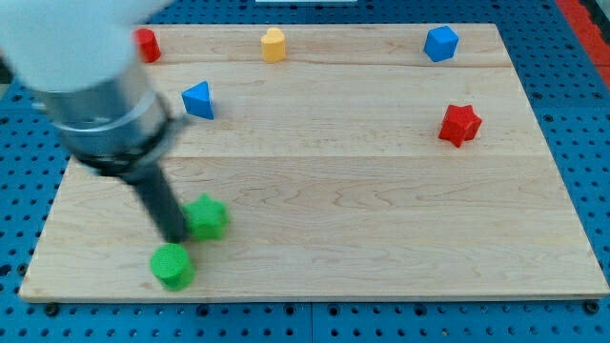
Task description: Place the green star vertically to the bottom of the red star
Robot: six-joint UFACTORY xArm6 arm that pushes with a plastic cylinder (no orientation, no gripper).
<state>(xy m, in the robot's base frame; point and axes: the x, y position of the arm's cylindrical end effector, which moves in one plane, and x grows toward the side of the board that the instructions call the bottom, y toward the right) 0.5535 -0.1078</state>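
The green star (pixel 208 217) lies near the board's lower left. The red star (pixel 459 124) lies far off at the right, in the upper half. My tip (pixel 178 237) rests on the board just left of the green star, touching or almost touching its left side. A green round block (pixel 172 266) sits just below my tip. The rod rises up and to the left into the blurred arm body (pixel 91 86).
A blue triangular block (pixel 198 99) lies at upper left, a red block (pixel 146 45) at the top left is partly hidden by the arm, a yellow block (pixel 274 44) at top centre, a blue block (pixel 440 43) at top right. The wooden board (pixel 381 238) sits on a blue perforated table.
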